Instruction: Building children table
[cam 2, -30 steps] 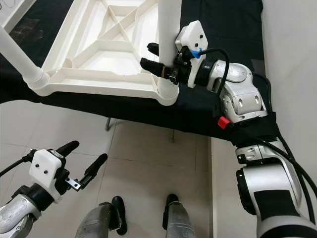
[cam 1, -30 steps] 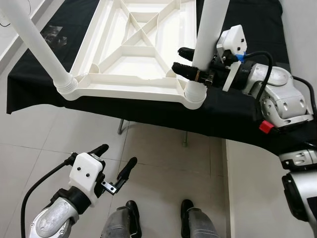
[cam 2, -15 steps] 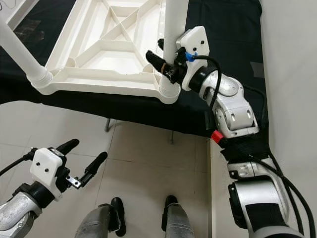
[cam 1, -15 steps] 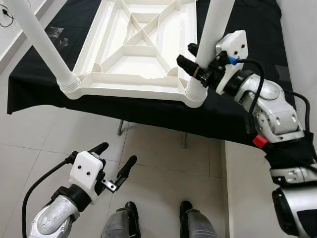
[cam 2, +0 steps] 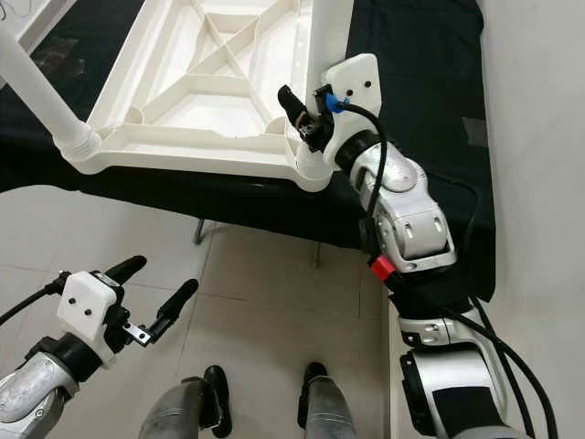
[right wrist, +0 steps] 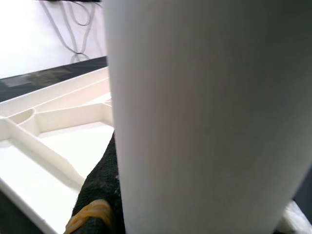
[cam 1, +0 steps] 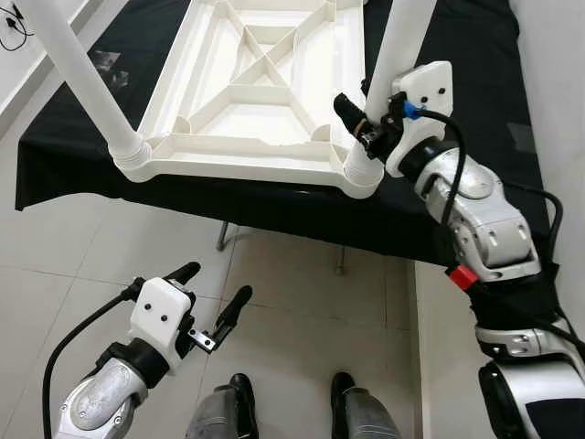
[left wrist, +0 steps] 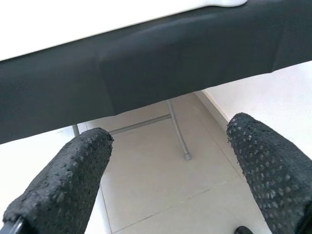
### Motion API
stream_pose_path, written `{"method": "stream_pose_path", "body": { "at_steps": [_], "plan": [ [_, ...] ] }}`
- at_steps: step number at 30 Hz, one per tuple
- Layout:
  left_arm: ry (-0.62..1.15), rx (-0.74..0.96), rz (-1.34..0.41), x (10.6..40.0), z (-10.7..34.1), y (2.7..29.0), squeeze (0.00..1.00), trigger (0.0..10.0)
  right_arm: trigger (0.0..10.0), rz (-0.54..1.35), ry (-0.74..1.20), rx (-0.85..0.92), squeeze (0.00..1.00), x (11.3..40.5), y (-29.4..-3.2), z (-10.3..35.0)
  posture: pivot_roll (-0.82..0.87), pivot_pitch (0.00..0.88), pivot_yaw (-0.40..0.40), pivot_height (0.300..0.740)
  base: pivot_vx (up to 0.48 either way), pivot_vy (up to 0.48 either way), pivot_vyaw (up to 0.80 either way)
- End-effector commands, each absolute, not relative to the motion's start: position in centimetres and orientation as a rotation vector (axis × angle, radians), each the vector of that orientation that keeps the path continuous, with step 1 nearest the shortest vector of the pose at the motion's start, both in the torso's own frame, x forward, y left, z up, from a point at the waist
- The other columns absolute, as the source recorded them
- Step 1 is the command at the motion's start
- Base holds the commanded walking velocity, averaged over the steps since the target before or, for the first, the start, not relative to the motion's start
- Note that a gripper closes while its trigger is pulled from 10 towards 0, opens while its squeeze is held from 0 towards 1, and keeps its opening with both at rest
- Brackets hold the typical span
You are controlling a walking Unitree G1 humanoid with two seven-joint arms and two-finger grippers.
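Note:
A white plastic table top (cam 1: pixel 247 151) lies upside down on a black-covered table, its ribbed underside facing up. A white tube leg (cam 1: pixel 82 78) stands in its near left corner socket. A second leg (cam 1: pixel 398 37) stands in the near right corner socket. My right gripper (cam 1: pixel 358 101) is shut on that right leg just above the socket, with one black finger (right wrist: pixel 100 190) against the tube (right wrist: pixel 204 117). My left gripper (cam 1: pixel 216 283) hangs in front of the table at about table-top height, open with nothing between its fingers (left wrist: pixel 73 175).
The black cloth (cam 1: pixel 439 219) hangs over the near edge of the work table, with thin metal table legs (cam 1: pixel 341 265) below it. Pale floor tiles (cam 1: pixel 292 293) stretch beneath, and my feet (cam 1: pixel 242 393) stand on them. A white panel (cam 1: pixel 448 366) stands at the right.
My right wrist has swung around the right leg while staying clamped on it, and the forearm now reaches up from below instead of in from the right. The left arm is unchanged.

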State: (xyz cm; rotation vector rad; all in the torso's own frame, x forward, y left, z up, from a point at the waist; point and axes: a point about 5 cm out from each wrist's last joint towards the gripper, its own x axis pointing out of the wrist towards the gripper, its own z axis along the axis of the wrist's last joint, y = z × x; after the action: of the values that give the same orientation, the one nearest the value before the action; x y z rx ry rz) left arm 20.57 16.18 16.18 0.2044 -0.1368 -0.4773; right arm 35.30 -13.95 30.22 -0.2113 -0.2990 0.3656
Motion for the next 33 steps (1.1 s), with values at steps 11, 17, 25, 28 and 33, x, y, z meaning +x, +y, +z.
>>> {"method": "stream_pose_path", "body": {
  "at_steps": [11, 17, 25, 28, 33],
  "plan": [
    [-0.108, 0.200, -0.475, 20.4, 15.4, 16.2, 0.00, 10.0, 10.0, 0.255, -0.102, -0.216, 1.00, 36.0, -14.7, 25.9, 0.06, 0.362, 0.018, 0.740, 0.000, 0.000, 0.00],
    [-0.109, 0.201, -0.473, 20.3, 15.4, 16.2, 0.00, 10.0, 10.0, 0.301, -0.133, -0.189, 0.00, 35.8, -14.3, 27.0, 0.06, 0.363, 0.018, 0.740, 0.000, 0.000, 0.00],
    [-0.110, 0.200, -0.474, 20.3, 15.4, 16.2, 0.00, 10.0, 10.0, 0.379, -0.211, -0.161, 0.00, 35.6, -14.4, 28.6, 0.06, 0.362, 0.020, 0.740, 0.000, 0.000, 0.00],
    [-0.110, 0.200, -0.474, 20.3, 15.4, 16.2, 0.00, 10.0, 10.0, 0.408, -0.233, -0.160, 0.00, 35.5, -14.5, 29.0, 0.06, 0.362, 0.019, 0.740, 0.000, 0.000, 0.00],
    [-0.112, 0.200, -0.474, 20.4, 15.4, 16.1, 0.00, 10.0, 10.0, 0.520, -0.303, -0.175, 0.00, 35.1, -14.6, 30.5, 0.06, 0.359, 0.017, 0.740, 0.000, 0.000, 0.00]
  ]
}}
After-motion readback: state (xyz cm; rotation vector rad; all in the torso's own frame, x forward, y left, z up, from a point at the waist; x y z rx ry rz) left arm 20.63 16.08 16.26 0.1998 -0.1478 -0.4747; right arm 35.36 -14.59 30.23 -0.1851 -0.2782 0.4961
